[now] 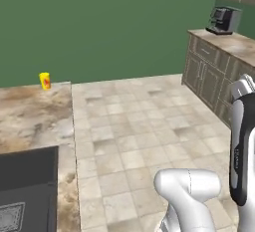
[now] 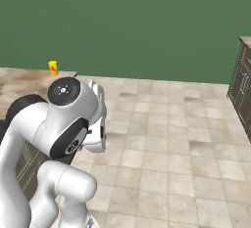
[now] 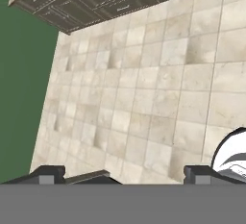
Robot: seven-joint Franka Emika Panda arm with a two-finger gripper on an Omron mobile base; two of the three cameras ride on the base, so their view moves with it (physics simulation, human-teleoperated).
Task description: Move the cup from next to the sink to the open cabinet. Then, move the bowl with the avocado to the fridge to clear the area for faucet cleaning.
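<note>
The white arm (image 2: 63,119) is folded up, bent close over its base. The gripper (image 3: 122,174) points down at the tiled floor (image 3: 144,98), its jaws wide apart and holding nothing. The cup (image 1: 45,80) stands far away on the tabletop (image 1: 30,116), at its far edge.

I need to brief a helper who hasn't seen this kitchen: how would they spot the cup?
Find the marble-patterned counter on the left, in front of the green wall. At its far edge stands the cup, a small yellow tumbler with a red mark on its side, the one bright thing there.
</note>
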